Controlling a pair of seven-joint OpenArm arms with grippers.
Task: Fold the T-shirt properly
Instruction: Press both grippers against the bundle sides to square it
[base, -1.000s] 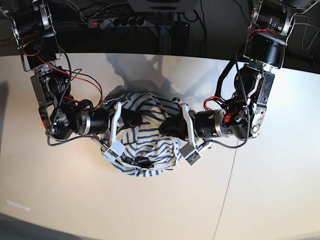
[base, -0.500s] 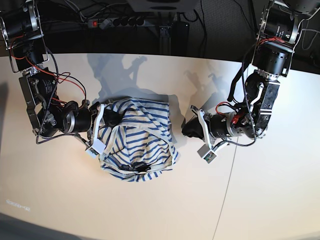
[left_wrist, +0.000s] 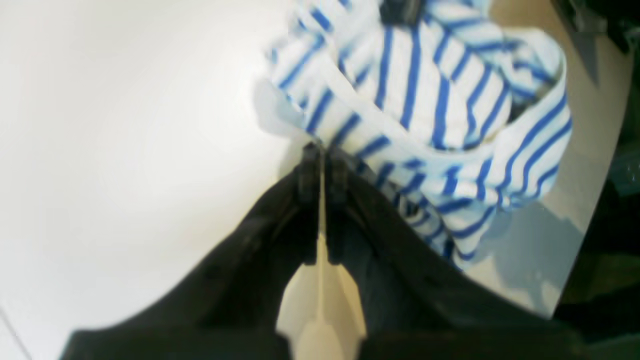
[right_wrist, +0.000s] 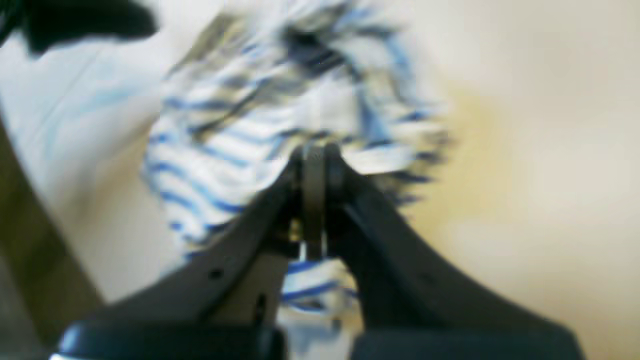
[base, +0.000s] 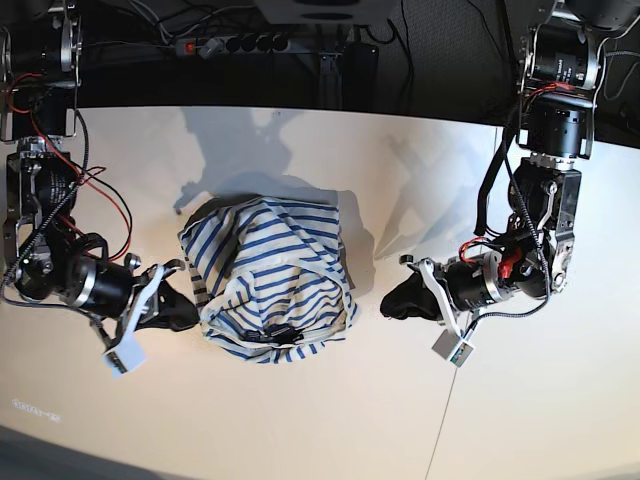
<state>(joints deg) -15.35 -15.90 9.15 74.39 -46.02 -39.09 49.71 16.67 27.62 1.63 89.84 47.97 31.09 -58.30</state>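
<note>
Left gripper (base: 392, 300) closed, fingers together with only a thin slit between them in the left wrist view, nothing pinched. Sits just beside the shirt's edge on the base view's right, apart from the cloth, tips pointing toward it. In the left wrist view (left_wrist: 320, 165) tips near the striped hem, no fabric between the pads.

Right gripper (base: 190, 312) also closed, jaws pressed together in the right wrist view (right_wrist: 314, 160). Positioned at the lower-left edge of the cloth in the base view, held well above the table and not touching it. Right wrist picture heavily blurred; striped cloth visible behind and below the fingers, but cannot tell whether any fabric is caught between them. Looks empty from the base view.

T-shirt (base: 270, 275) lying on the table (base: 330, 420), bunched into a rough rounded heap, not flat. White with blue stripes running in several directions from the crumpling. White band of hem or collar looping across the middle of the pile. Small dark label (base: 285, 335) near the bottom edge of the heap. Same heap in the left wrist view (left_wrist: 430, 100), folds stacked over each other, and blurred in the right wrist view (right_wrist: 260, 130).

Heap between the two grippers, roughly centred on the table. Power strip (base: 240, 43) and cables along the dark back edge beyond the tabletop.
</note>
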